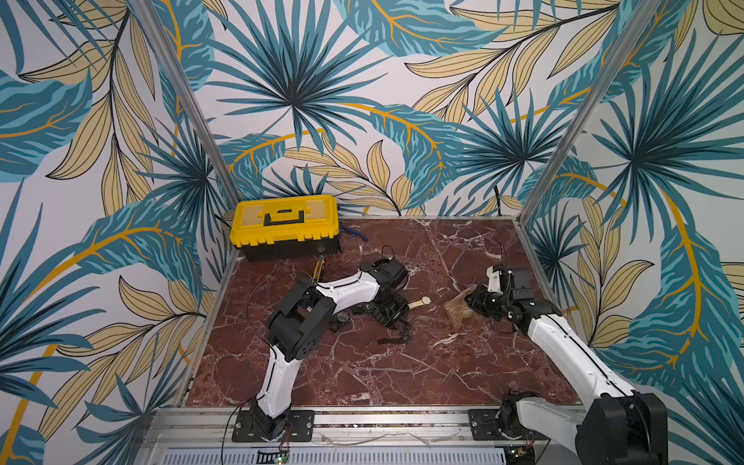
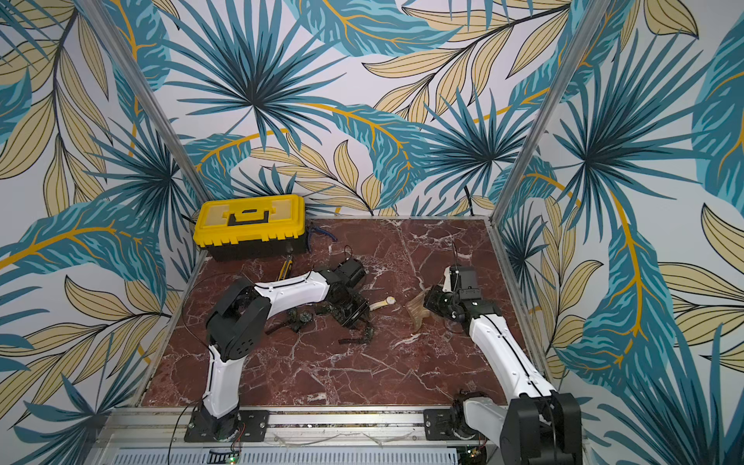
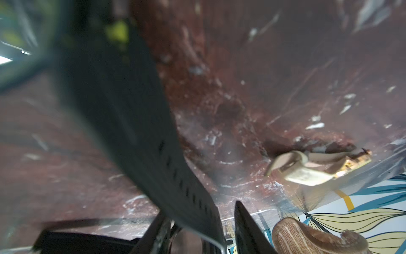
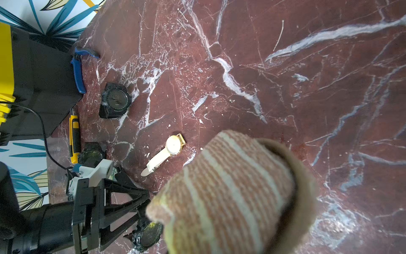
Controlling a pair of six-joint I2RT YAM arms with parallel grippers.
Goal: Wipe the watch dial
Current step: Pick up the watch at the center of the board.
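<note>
Both top views high above the front edge, looking down across the whole bench (image 1: 362, 370) (image 2: 322, 370), left wrist skimming it very close, right wrist higher, both sharing the striped cloth (image 3: 307, 239) (image 4: 230, 187).

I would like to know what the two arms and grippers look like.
The left arm and right arm have white shells with a thin black seam line and chunky black joints. A thin black cable loops beside the left arm. The left gripper and right gripper are black, with white mounts.
</note>
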